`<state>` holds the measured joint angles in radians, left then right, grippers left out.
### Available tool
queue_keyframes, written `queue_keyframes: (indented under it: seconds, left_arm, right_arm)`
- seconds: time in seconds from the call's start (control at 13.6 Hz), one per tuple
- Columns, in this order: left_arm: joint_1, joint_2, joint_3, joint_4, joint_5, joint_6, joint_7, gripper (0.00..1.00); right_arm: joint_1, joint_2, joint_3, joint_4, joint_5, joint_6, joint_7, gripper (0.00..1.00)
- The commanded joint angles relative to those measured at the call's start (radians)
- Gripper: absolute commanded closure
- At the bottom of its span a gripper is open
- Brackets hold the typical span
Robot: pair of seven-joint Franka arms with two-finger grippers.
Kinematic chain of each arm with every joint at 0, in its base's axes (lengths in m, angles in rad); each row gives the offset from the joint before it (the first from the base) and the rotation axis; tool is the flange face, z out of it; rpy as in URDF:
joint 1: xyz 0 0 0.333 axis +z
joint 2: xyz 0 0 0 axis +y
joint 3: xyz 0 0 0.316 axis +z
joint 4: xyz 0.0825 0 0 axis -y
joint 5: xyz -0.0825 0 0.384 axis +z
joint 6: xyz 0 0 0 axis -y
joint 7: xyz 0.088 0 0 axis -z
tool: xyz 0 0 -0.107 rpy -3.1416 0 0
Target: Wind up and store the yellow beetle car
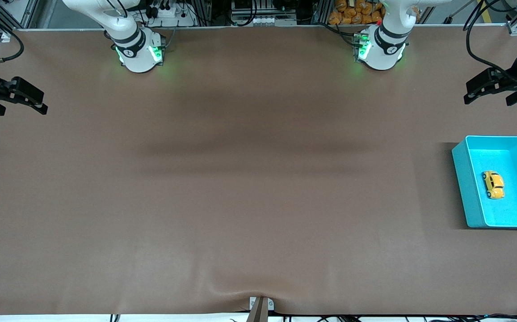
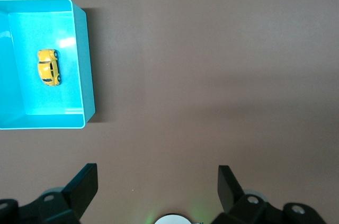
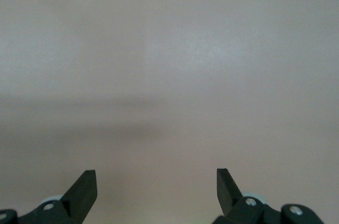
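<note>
Brown cloth covers the whole big table (image 1: 240, 201), and most of it is bare. At the right edge of the front picture, about halfway down, sits a teal bin (image 1: 464, 188). The yellow beetle car (image 1: 493, 184) lies inside it, on the bin's floor, near the middle and not touching the walls. The bin's walls would stop the little car from rolling off.

The left gripper (image 1: 475, 91) hangs in the upper right of the front picture, over bare cloth just above the bin in the frame. Its fingers (image 2: 85, 187) are spread wide apart and hold nothing. Its own camera looks down on the bin and the car, so it seems the arm best placed to reach in and pick the car up.

The right gripper (image 1: 30, 99) hangs at the upper left edge of the front picture, well apart from the bin. Its fingers (image 3: 85, 189) are also wide apart and hold nothing. It looks to be waiting.
</note>
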<state>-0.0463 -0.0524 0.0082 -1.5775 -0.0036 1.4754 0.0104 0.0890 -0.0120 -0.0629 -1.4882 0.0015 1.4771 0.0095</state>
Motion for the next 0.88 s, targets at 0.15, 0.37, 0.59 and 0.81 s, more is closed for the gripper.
queue_keyframes:
  seconds: [0.15, 0.37, 0.59, 0.81]
  left_arm:
    - [0.000, 0.036, -0.001, 0.027, -0.021, -0.023, -0.001, 0.00]
    - [0.002, 0.034, -0.002, 0.025, -0.019, -0.023, 0.003, 0.00]
    - [0.002, 0.036, -0.013, 0.025, -0.012, -0.023, 0.002, 0.00]
    - [0.002, 0.034, -0.014, 0.025, -0.001, -0.023, 0.002, 0.00]
  right_arm:
    - [-0.040, 0.009, -0.005, -0.001, 0.015, 0.005, 0.007, 0.00]
    - [-0.041, 0.013, -0.005, -0.003, 0.018, 0.005, 0.007, 0.00]
    - [-0.041, 0.014, -0.005, -0.003, 0.018, 0.005, 0.007, 0.00]
    - [-0.041, 0.014, -0.005, -0.003, 0.020, 0.005, 0.007, 0.00]
